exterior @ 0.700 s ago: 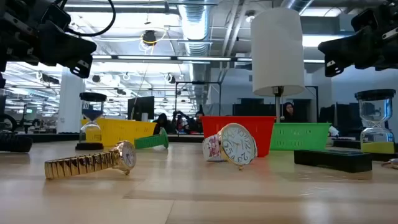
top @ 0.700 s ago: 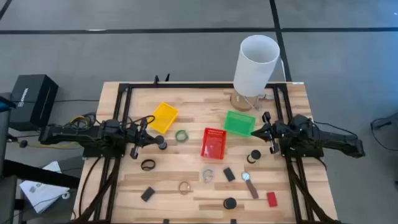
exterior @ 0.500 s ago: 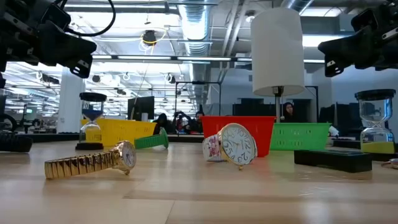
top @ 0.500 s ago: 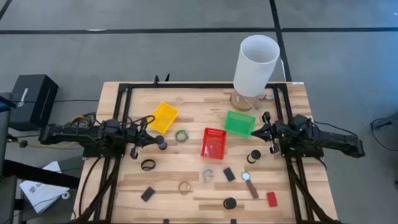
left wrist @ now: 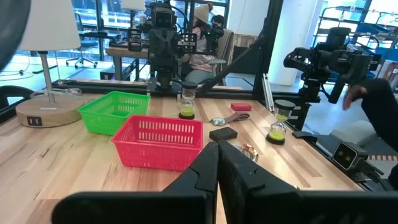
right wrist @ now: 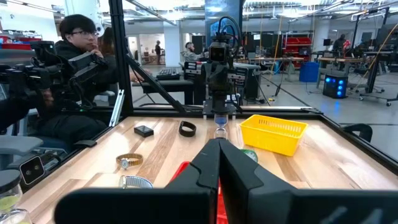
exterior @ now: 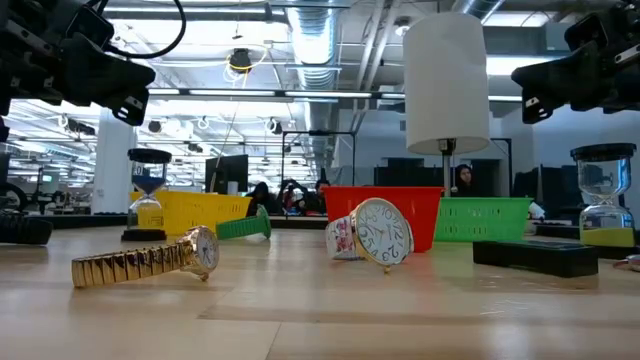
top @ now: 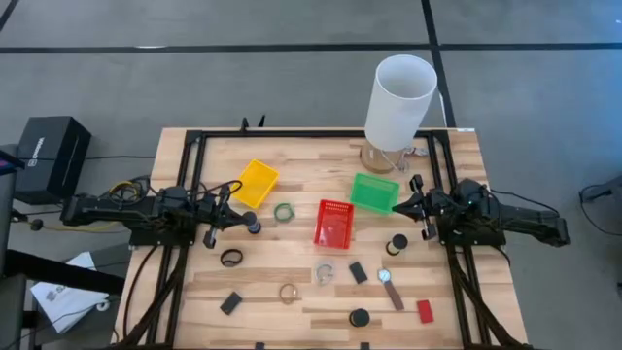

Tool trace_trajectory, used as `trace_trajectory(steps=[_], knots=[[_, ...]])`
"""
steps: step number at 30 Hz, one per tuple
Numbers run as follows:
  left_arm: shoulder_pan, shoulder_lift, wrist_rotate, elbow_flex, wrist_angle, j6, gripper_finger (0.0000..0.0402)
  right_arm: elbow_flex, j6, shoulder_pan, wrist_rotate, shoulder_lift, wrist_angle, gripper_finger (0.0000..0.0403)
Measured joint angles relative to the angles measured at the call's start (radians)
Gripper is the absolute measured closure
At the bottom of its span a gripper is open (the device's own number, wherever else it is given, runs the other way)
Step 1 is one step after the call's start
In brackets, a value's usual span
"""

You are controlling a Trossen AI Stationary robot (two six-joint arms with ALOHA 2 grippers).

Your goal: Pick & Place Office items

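Two robot arms waiting at the sides of a wooden surface [top: 292, 267] strewn with office items

The left hand [top: 245, 223] and right hand [top: 406, 205] are hovering with fingers pressed together, holding nothing, while a green ring [top: 284, 211], black ring [top: 230, 258], brown-strapped watch [top: 391, 287], red block [top: 425, 311] and black cylinder [top: 360, 317] are lying loose near the yellow basket [top: 257, 182], red basket [top: 332, 224] and green basket [top: 374, 192]
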Motion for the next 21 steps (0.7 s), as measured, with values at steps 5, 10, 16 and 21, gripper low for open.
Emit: trace_trajectory(steps=[5, 10, 16, 21], knots=[[0.0, 0.0, 0.0, 0.0, 0.005, 0.0, 0.0401, 0.0, 0.0, 0.0, 0.0, 0.0, 0.0, 0.0401], [0.0, 0.0, 0.0, 0.0, 0.044, 0.0, 0.0401, 0.0, 0.0, 0.0, 0.0, 0.0, 0.0, 0.0401], [0.0, 0.0, 0.0, 0.0, 0.11, 0.002, 0.0401, 0.0, 0.0, 0.0, 0.0, 0.0, 0.002, 0.0401], [0.0, 0.0, -0.081, 0.0, 0.172, 0.003, 0.0401, 0.0, -0.017, 0.0, 0.008, 0.0, 0.009, 0.0401]])
